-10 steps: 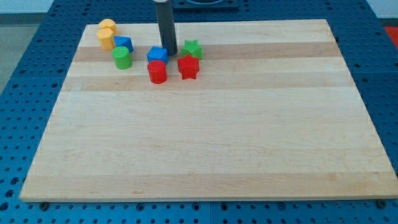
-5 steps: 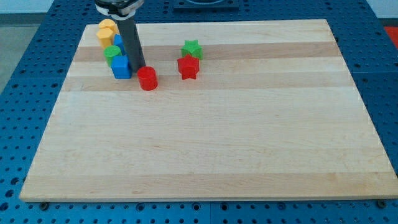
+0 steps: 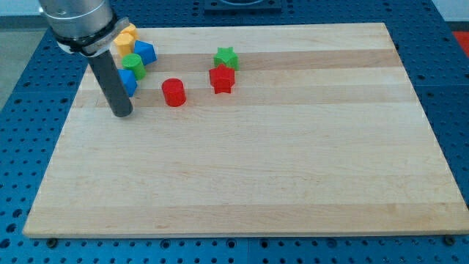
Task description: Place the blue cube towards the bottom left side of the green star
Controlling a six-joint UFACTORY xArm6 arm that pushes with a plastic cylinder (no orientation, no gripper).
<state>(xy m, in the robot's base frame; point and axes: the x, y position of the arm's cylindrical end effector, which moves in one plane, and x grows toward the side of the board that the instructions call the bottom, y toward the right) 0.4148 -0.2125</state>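
On the worktop (image 3: 293, 183) the tip (image 3: 122, 114) now stands at the view's left, just below the blue cube (image 3: 130, 81), having swept it leftward away from the green star (image 3: 227, 58); there is no hand, only a rod holding nothing; the red cylinder (image 3: 174, 92) and red star (image 3: 221, 79) lie between; the cube is now farther from its goal and needs pushing back right.

Blue cube (image 3: 130, 81) lies far left of the green star (image 3: 226, 58).
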